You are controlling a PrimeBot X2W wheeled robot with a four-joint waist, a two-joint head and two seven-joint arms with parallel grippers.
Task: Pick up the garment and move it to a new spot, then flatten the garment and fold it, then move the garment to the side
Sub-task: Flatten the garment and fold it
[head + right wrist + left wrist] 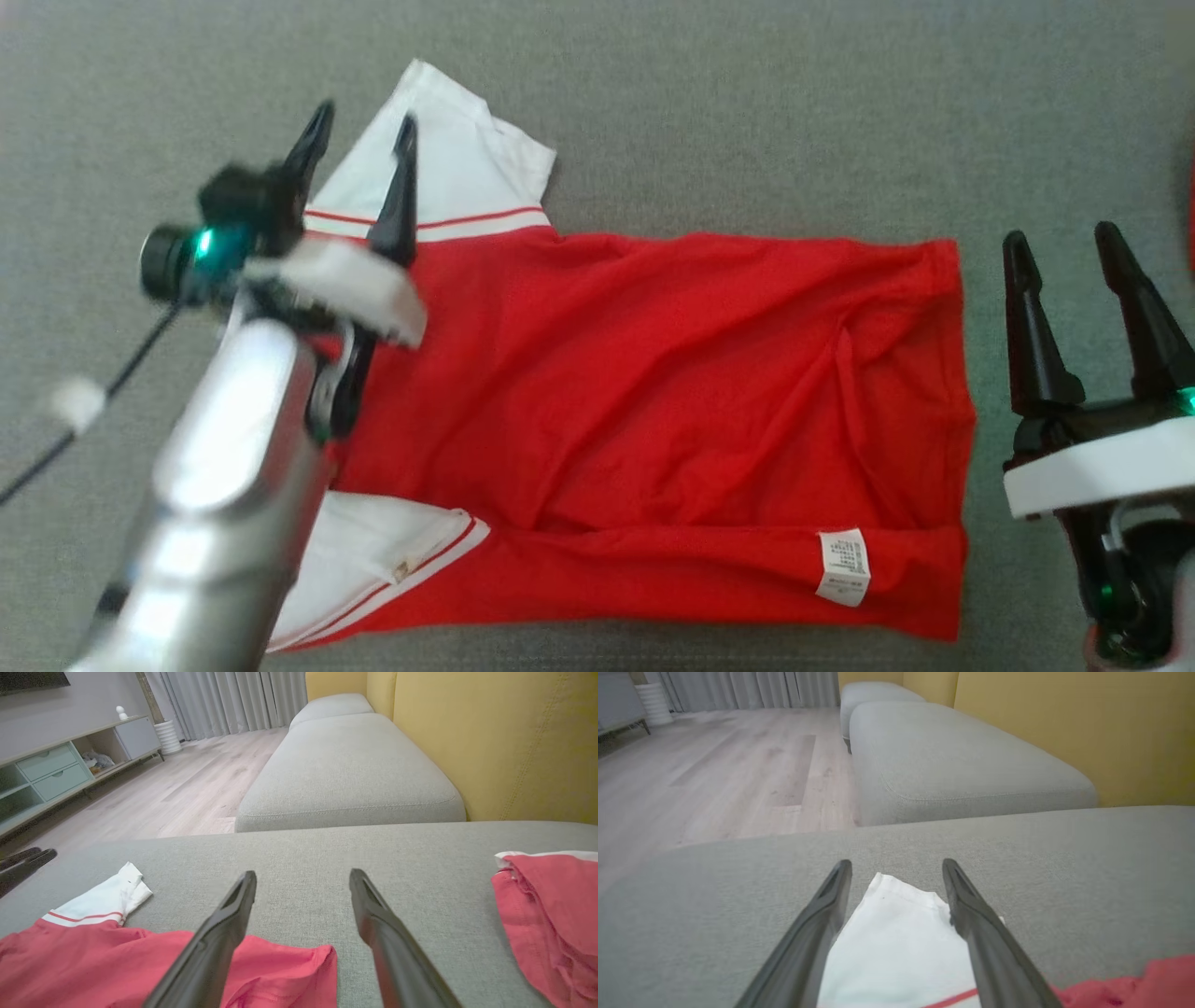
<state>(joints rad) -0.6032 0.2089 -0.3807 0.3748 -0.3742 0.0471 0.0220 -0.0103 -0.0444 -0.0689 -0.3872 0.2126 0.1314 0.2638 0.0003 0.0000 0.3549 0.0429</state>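
I am holding my left gripper [364, 114] with its fingers spread apart over the white sleeve [467, 168] of the red garment [653, 420], which is lying spread out on the grey cushion [747, 112], while my right gripper [1061, 233] is hovering just beside its hem, fingers likewise apart and gripping nothing.

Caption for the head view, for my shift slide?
Red shirt with white sleeves lying on grey cushion, open left gripper over one sleeve, open right gripper beside the hem.
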